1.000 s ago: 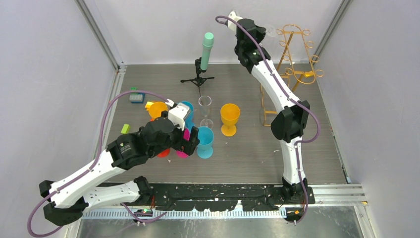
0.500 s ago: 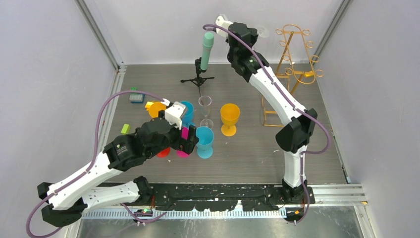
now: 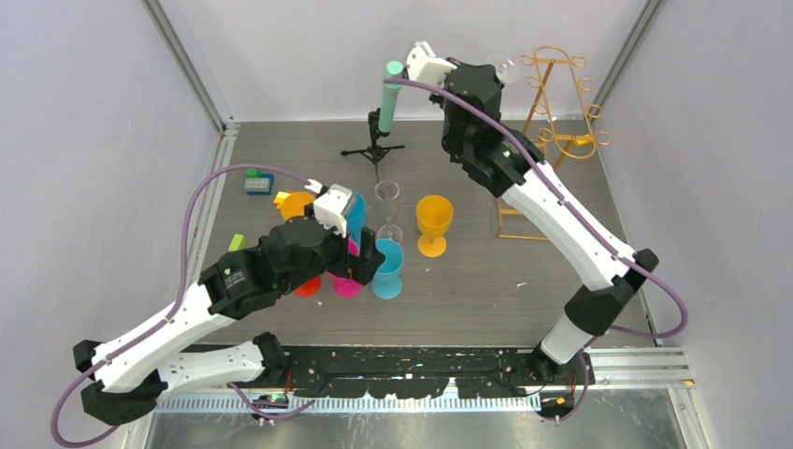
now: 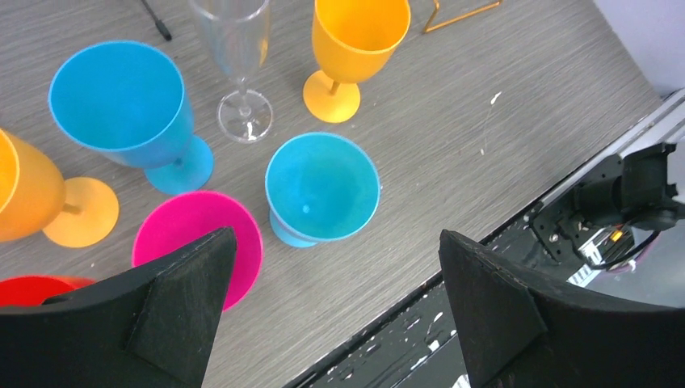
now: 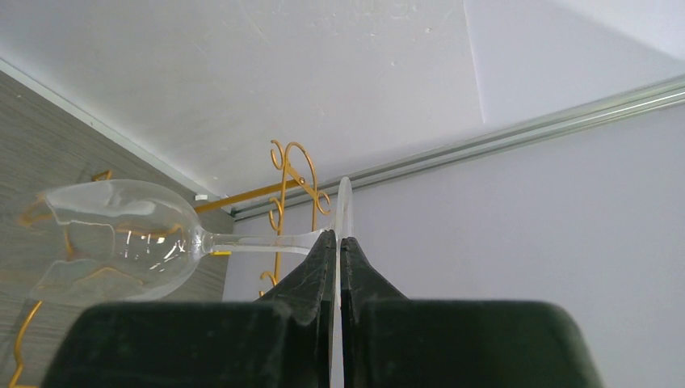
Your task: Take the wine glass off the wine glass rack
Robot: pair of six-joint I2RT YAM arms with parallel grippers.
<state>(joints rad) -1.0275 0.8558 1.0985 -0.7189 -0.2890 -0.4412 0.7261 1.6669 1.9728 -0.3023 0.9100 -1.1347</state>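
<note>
So the right tool (image 5: 339,242) is clamping shut on the thin round foot of the wine glass (image 5: 121,234). In the wrist view you're seeing that foot edge-on, pinched between the two black fingers. The glass is lying sideways in the air, with the stem running level and the bowl pointing away to the left. The gold wine glass rack (image 5: 291,186) is showing right behind it. From overhead the glass (image 3: 505,67) is hanging high up near the back wall, just left of the rack's (image 3: 561,103) top loops. It's looking clear of the wire, though I can't tell for sure. The left tool (image 4: 335,238) is sitting with its fingers spread wide and gripping nothing. It's hovering over a bunch of cups standing on the worktop (image 3: 468,290): a teal cup (image 4: 323,186) right under it, a pink cup (image 4: 198,242), a blue goblet (image 4: 121,97), an orange goblet (image 4: 355,40) and a clear flute (image 4: 238,48). A black tripod with a mint-green cylinder (image 3: 388,94) is standing further back.
</note>
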